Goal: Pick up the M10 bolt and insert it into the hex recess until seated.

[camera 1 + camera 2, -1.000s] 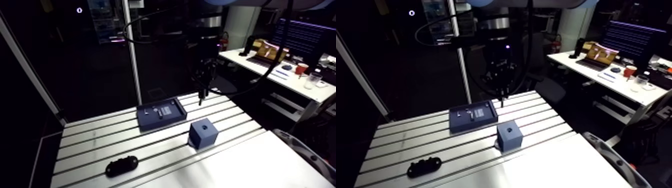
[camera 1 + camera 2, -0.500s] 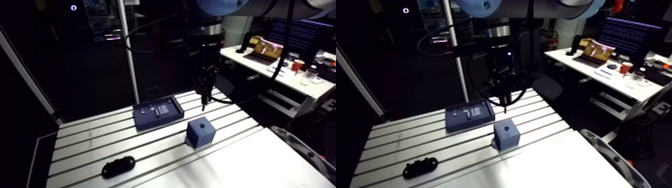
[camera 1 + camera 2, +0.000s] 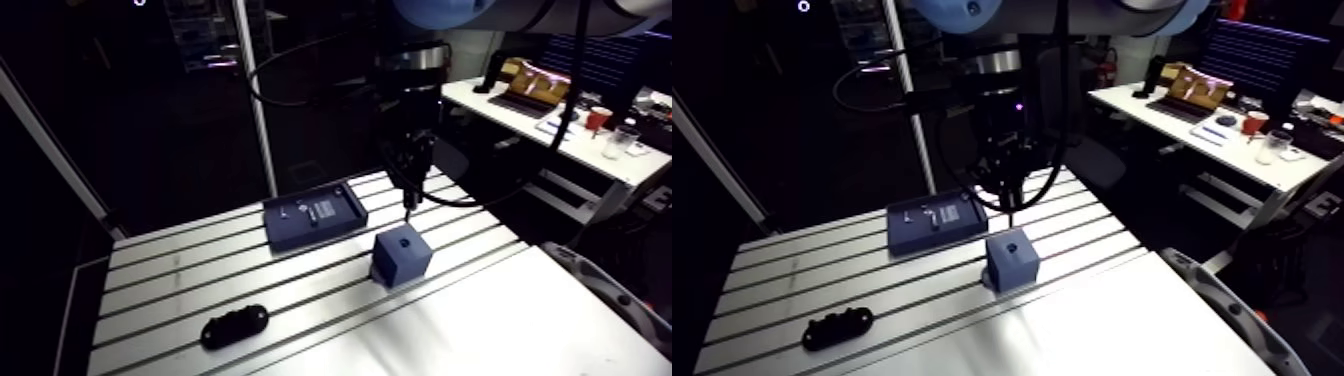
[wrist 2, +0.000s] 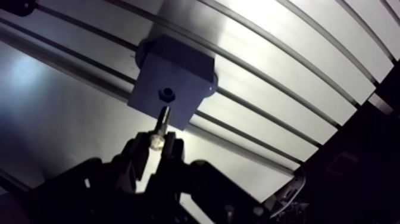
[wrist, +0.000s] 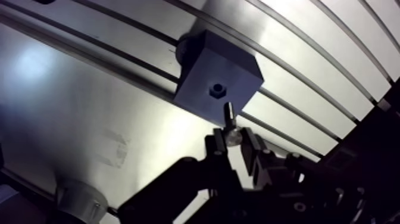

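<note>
The arm's upper link is silvery grey, with a rounded light-blue joint cap. At six o'clock from the cap, the wrist is a dark cylinder under a bright metal band. A small violet light shows on the wrist. The gripper is matte black, with two slim, blocky fingers.

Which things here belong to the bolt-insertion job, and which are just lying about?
In the job:
- M10 bolt, held in the gripper
- blue block with its hex recess

Lying about:
- flat blue tray
- black object on the table
</note>
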Tool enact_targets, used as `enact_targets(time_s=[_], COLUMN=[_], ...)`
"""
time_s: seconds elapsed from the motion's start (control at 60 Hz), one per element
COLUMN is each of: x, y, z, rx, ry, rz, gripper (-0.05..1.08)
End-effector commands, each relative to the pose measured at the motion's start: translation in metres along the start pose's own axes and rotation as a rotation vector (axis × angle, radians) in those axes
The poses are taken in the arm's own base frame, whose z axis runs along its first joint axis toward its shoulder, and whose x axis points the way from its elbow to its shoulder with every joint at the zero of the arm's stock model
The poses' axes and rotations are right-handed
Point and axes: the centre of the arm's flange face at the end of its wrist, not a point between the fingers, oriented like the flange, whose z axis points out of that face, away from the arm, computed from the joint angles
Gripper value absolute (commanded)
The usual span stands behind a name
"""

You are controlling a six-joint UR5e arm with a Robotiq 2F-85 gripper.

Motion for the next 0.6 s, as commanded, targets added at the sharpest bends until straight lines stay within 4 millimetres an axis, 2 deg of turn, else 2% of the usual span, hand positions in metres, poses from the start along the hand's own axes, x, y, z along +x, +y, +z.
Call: enact_targets(time_s=[0.017, 0.6], x=[0.000, -0.003], y=[0.003, 0.001], z=[0.007, 0.020], rx=[0.014, 0.027], ry=[-0.009, -0.020], rz=[-0.002, -0.020], gripper=[0.84, 0.84])
